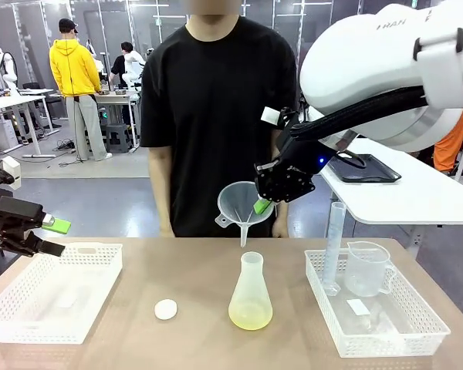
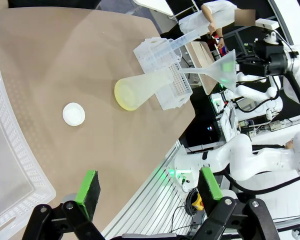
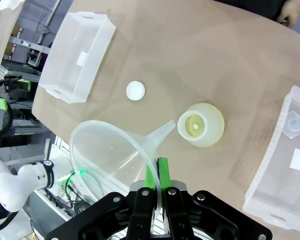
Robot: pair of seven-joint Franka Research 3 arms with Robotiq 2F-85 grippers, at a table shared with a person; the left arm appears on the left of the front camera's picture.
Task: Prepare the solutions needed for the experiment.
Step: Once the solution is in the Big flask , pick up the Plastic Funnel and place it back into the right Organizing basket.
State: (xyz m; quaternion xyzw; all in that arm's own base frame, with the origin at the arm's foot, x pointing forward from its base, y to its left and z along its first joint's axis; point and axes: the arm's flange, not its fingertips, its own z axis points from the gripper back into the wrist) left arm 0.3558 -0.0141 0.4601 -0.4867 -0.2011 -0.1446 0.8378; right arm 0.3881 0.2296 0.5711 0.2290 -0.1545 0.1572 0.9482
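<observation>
The frosted conical flask (image 1: 251, 289) stands upright at the table's middle, with the pale yellow-green solution (image 1: 250, 314) filling its wide base. My right gripper (image 1: 262, 205) is shut on the rim of a clear plastic funnel (image 1: 239, 203), held above the flask with its spout pointing down, a little left of the flask's mouth. From the right wrist, the funnel (image 3: 115, 155) sits between the green pads and its spout ends just beside the flask (image 3: 201, 125). At the far left my left gripper (image 1: 50, 235) hangs open and empty above a basket; its view shows the flask (image 2: 140, 89).
A small white round cap (image 1: 166, 309) lies left of the flask. A white basket (image 1: 54, 289) sits at the left. Another basket (image 1: 417, 320) at the right holds a measuring cylinder (image 1: 334, 247) and a beaker (image 1: 368, 268). A person stands at the far edge.
</observation>
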